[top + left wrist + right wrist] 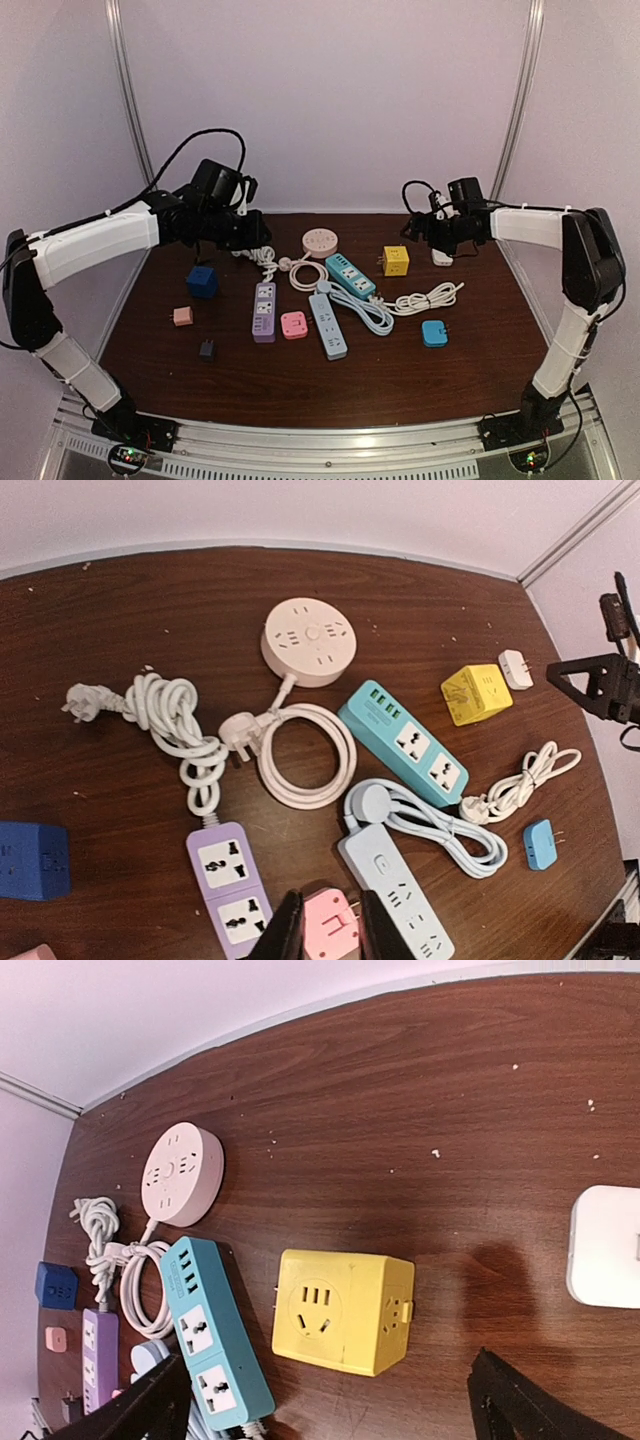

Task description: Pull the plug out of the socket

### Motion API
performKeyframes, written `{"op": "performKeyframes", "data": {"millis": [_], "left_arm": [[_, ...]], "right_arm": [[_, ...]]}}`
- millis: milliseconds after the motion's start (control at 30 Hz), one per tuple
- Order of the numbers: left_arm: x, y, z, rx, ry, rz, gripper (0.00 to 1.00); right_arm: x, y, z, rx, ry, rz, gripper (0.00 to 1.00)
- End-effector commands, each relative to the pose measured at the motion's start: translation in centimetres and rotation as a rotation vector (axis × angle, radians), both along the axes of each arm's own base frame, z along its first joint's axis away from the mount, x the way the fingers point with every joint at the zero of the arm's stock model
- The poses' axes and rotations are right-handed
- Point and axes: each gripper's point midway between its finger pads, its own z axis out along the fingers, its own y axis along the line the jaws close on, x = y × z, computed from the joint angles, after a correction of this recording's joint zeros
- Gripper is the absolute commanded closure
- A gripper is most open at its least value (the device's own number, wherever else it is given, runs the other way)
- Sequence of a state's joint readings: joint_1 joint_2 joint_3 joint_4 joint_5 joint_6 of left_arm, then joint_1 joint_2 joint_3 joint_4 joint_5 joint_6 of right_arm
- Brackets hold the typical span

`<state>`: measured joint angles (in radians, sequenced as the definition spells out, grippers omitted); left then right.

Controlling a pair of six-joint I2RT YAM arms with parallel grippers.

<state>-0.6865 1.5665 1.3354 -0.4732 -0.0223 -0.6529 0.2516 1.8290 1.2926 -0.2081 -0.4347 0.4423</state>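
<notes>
Four sockets lie mid-table: a round white one (320, 242), a teal strip (350, 275), a light blue strip (328, 325) and a purple strip (264, 311). Their corded plugs lie loose; I see none seated in a socket. The light blue plug (375, 802) rests at its own strip's end. My left gripper (255, 232) hovers high at the back left, open and empty; in its wrist view (328, 935) a pink adapter (330, 920) shows far below between the fingers. My right gripper (425, 232) is wide open and empty near the yellow cube socket (342, 1310).
A white adapter (441, 257) lies under the right gripper. A blue adapter (434, 333) sits front right. A dark blue cube (202, 281), a small pink adapter (182, 316) and a black adapter (207, 349) sit at the left. White coiled cords (175, 725) lie by the purple strip.
</notes>
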Motion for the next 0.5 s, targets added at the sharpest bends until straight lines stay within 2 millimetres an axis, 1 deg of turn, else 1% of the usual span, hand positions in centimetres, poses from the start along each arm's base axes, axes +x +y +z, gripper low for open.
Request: {"op": "performKeyframes", "data": {"millis": [0, 67, 133, 167, 233, 267, 300, 333, 400, 467], "left_arm": [[0.5, 3.5, 1.8, 0.057, -0.098, 0.068, 0.75], [0.5, 5.2, 2.3, 0.082, -0.127, 0.101, 0.67], [0.4, 6.9, 3.1, 0.107, -0.166, 0.133, 0.53], [0.3, 7.6, 3.6, 0.117, -0.19, 0.147, 0.44], [0.1, 9.0, 4.3, 0.14, -0.23, 0.172, 0.24], [0.0, 9.5, 4.7, 0.154, -0.252, 0.179, 0.06], [-0.2, 10.1, 5.0, 0.173, -0.268, 0.19, 0.03], [-0.3, 10.8, 5.2, 0.189, -0.285, 0.205, 0.02], [-0.5, 12.1, 5.5, 0.217, -0.313, 0.239, 0.02], [-0.5, 13.7, 5.2, 0.236, -0.321, 0.28, 0.02]], "right_arm": [[-1.3, -1.7, 2.1, -0.138, -0.081, -0.07, 0.0], [-1.9, -2.3, 3.3, -0.167, -0.119, -0.095, 0.0], [-2.7, -3.3, 4.7, -0.195, -0.164, -0.131, 0.0], [-3.1, -3.8, 5.3, -0.21, -0.188, -0.149, 0.0], [-4.0, -4.8, 6.8, -0.238, -0.24, -0.185, 0.0], [-4.5, -5.3, 7.6, -0.25, -0.268, -0.201, 0.0], [-5.0, -5.7, 8.3, -0.259, -0.295, -0.216, 0.0], [-5.5, -5.9, 8.9, -0.258, -0.322, -0.219, 0.0], [-6.5, -7.2, 10.3, -0.275, -0.383, -0.268, 0.0], [-7.7, -8.3, 11.4, -0.289, -0.44, -0.311, 0.0]]}}
